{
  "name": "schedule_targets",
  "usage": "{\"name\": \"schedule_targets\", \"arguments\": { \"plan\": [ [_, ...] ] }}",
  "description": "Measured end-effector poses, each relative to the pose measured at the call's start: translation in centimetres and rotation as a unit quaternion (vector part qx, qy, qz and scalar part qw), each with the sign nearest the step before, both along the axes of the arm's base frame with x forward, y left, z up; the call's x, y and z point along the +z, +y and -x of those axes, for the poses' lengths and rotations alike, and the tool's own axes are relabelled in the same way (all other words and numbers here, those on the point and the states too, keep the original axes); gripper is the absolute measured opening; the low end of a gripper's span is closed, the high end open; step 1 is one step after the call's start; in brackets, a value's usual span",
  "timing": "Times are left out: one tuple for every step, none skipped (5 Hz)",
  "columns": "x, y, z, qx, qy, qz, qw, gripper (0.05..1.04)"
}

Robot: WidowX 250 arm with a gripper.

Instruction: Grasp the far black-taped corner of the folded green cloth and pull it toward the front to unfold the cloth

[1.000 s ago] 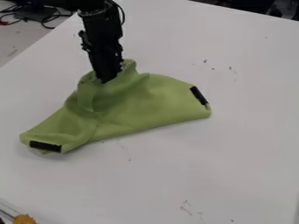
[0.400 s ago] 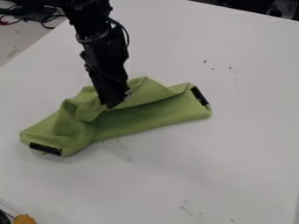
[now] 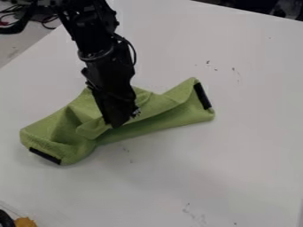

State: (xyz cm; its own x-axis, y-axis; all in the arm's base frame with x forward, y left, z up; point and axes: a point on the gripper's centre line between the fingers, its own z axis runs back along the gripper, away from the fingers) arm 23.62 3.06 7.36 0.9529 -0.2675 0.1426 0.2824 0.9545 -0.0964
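Your end effector (image 3: 122, 122) is closed on the green cloth (image 3: 65, 131), as far as you can judge from the folds gathered at its tip. The cloth lies on the worktop (image 3: 207, 173), stretched crosswise beneath the arm (image 3: 103, 51), with a dark strip (image 3: 45, 155) at the view's left end and another strip (image 3: 202, 95) at the right. Its middle is rumpled, with raised folds either side of your tip.

Expect it to handle light and limp: it should bend wherever you pull, bunch easily and survive a firm squeeze. The fabric looks matt, so it probably won't slip much. The strips look stiffer than the rest. Your best hold is a single raised fold or a free edge near the middle; pinch several layers and you'll likely drag the whole cloth along. Keep the tip low, but don't press into the worktop.
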Motion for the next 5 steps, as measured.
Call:
{"name": "schedule_targets", "arguments": {
  "plan": [
    [0.0,-1.4,0.9,0.011,-0.003,0.01,0.9999,0.094],
    [-0.4,-2.6,2.0,0.016,-0.002,0.02,0.9997,0.094],
    [-1.1,-3.5,3.7,0.039,0.012,0.032,0.9987,0.094],
    [-2.1,-4.2,5.0,0.041,0.031,0.045,0.9977,0.094],
    [-2.9,-4.6,5.9,0.048,0.041,0.054,0.9966,0.117]
  ]
}}
